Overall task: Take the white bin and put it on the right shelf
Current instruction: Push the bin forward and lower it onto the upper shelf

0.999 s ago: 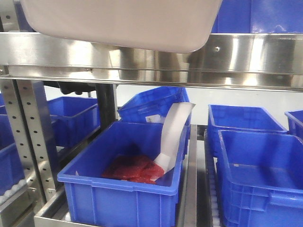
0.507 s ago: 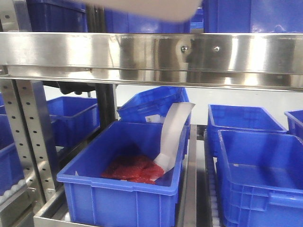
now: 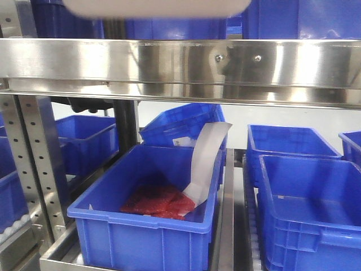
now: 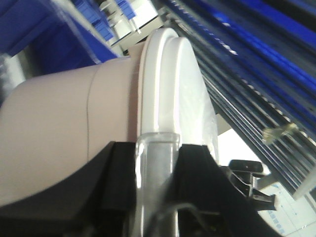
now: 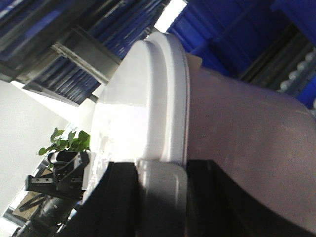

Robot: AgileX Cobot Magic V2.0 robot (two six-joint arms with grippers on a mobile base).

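The white bin (image 3: 158, 7) shows only as a pale underside at the top edge of the front view, above the broad steel front rail (image 3: 169, 62) of the right shelf. In the left wrist view its pinkish-beige wall (image 4: 54, 123) and white lid (image 4: 173, 84) fill the left and middle of the frame. My left gripper (image 4: 157, 148) is shut on the bin's lid rim, with black fingers (image 4: 118, 173) on either side. My right gripper (image 5: 162, 170) is shut on the rim at the bin's other end (image 5: 237, 128). The bin's far side is hidden.
Below the rail, a blue crate (image 3: 141, 237) holds a red bag (image 3: 158, 200) and a white paper strip (image 3: 206, 158). More blue crates (image 3: 310, 214) fill the lower tier, and others (image 3: 293, 17) stand behind the rail. A perforated upright (image 3: 34, 169) stands at left.
The bin has risen from in front of the rail to above it. In the last half second its underside has spread a little wider to the left.
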